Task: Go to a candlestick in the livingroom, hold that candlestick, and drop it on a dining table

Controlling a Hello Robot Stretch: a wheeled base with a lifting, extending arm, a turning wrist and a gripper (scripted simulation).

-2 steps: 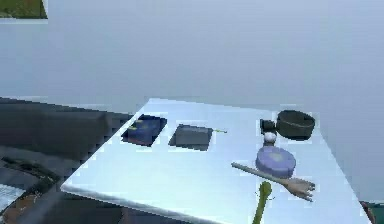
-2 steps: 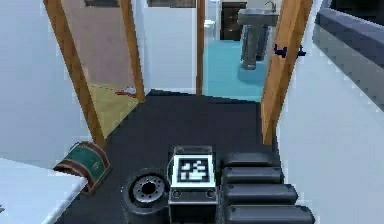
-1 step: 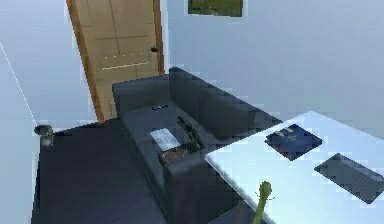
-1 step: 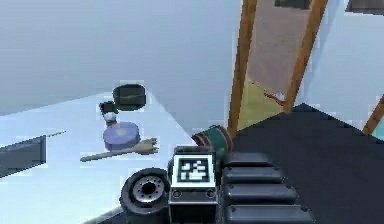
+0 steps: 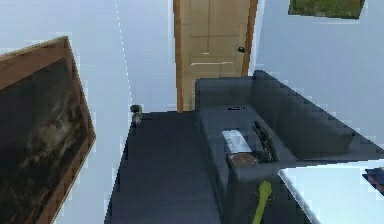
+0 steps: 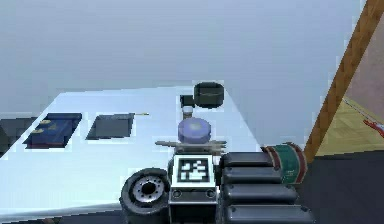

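White table point(image 6: 150, 105) lies under the gripper point(image 6: 190, 147), with a lavender blob point(image 6: 194, 130), maybe the candlestick, right at its far end; held or not, cannot tell.

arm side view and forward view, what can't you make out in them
- Gripper, arm side view: cannot tell whether it holds anything, because a bluish round thing on the table sits right at it.
- Tiny thing beside the dark bowl, arm side view: too small to name.
- Dark flat thing, arm side view: cut off by the left edge.
- Floor object near the door, forward view: too small to name.
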